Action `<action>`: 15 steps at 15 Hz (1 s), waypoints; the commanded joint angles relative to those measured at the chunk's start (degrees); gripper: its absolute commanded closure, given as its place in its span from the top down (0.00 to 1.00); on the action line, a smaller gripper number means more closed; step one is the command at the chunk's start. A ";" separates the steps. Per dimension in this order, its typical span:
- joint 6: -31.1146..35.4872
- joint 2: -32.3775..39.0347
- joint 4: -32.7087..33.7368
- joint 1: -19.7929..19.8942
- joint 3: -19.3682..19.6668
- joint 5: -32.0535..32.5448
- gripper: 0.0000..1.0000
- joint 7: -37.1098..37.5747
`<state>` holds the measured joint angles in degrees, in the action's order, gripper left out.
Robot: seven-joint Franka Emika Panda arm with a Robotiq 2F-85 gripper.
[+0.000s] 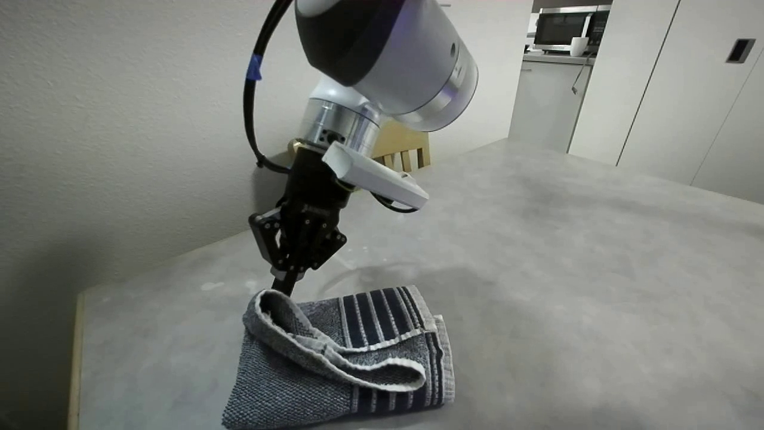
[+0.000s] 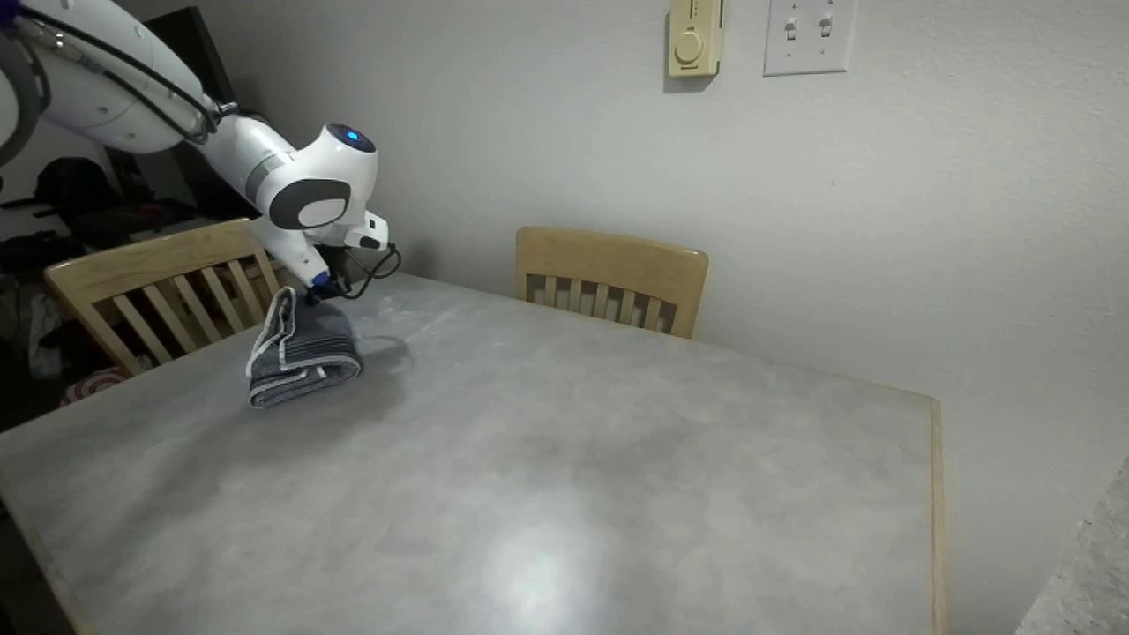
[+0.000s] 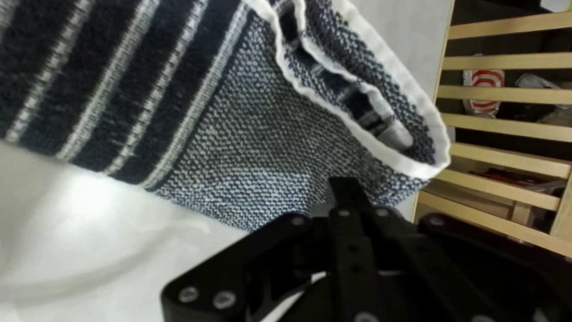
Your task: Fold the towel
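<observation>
The blue-grey towel (image 1: 286, 382) lies folded in layers on the table, its dark striped band toward one end. One upper layer bulges up into a loop, leaving a gap under its white edging. In both exterior views this raised part of the towel (image 2: 313, 339) is beside my gripper (image 1: 285, 283). The fingers are together, and their tips are partly hidden behind the cloth. From the wrist, the shut gripper (image 3: 347, 190) appears in front of the plain part of the towel (image 3: 268, 134), near its white-edged corner. No cloth shows between the fingers; whether the tips touch it I cannot tell.
The grey table (image 2: 617, 459) spreads out from the towel, with a wood-edged border (image 1: 75, 364) close by. Beyond that edge stands a slatted wooden chair (image 2: 159, 250). Another chair (image 2: 609, 250) is against the table's wall side. The wall (image 1: 137, 149) rises close behind the arm.
</observation>
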<state>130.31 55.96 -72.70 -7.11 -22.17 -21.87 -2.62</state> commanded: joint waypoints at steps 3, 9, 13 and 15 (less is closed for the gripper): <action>-13.55 4.75 7.50 1.32 0.81 -4.93 0.00 2.97; -22.14 10.62 13.87 1.73 1.30 -8.35 0.00 4.93; -25.53 13.48 18.18 0.83 1.31 -8.63 0.00 5.97; -27.12 14.64 20.12 0.36 1.35 -8.52 0.00 6.57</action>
<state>106.91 67.80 -57.67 -5.93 -20.88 -29.47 2.33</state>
